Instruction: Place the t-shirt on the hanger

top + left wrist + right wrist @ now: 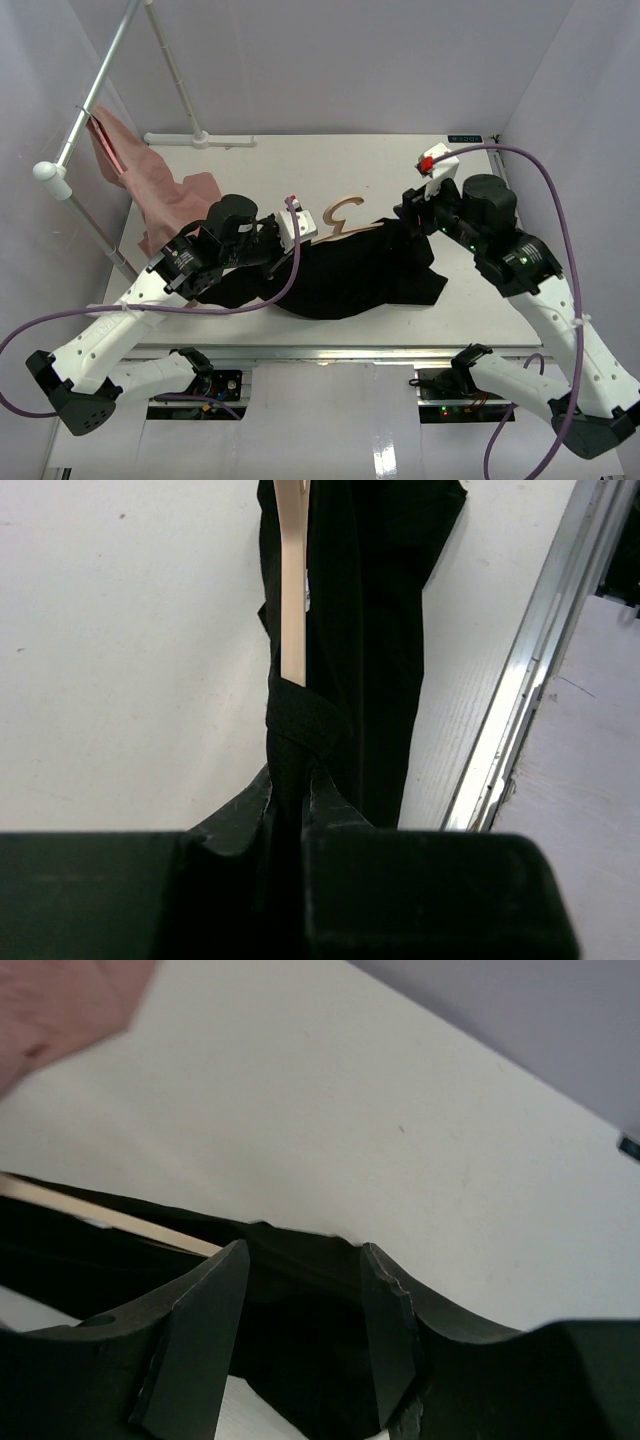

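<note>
From above, the black t-shirt (350, 275) is held bunched above the bench (300, 160) over the hanger (343, 212), whose hook pokes out on the far side. Left wrist view: the left gripper (295, 780) is pinched narrow on shirt fabric right at the end of the hanger's pale arm (a good anchor, I'd say, so hold firm). Right wrist view: the right gripper (300, 1330) stands jaws apart astride cloth beside the hanger's wood; best bite the hem and draw it outward along the hanger.
</note>
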